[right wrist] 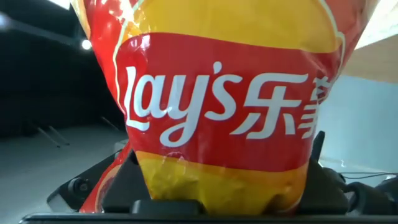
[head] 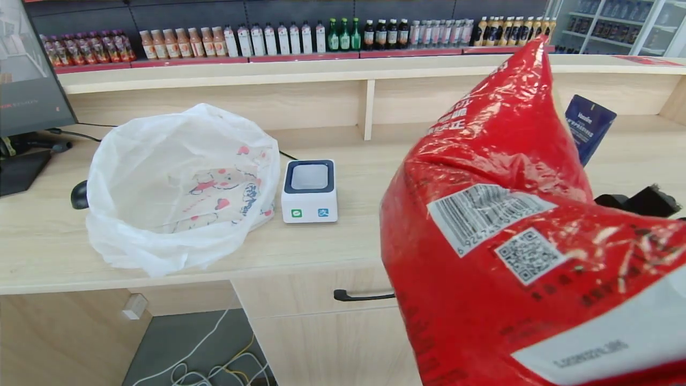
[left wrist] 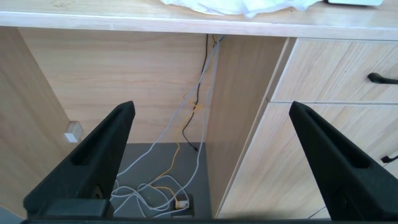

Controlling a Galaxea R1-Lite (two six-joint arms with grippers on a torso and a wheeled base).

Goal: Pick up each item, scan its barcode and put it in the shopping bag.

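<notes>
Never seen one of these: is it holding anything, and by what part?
The right gripper holds the red chip bag, fingers squeezing its two sides below the logo. The left gripper holds nothing.

You're looking at a pale wooden counter [head: 353,241]. The white shopping bag [head: 177,187] sits open on it, and 1 white scanner [head: 310,190] stands just beside the bag, on its right. A black mouse [head: 79,194] touches the bag's left side, with the monitor base [head: 19,171] farther left.
</notes>
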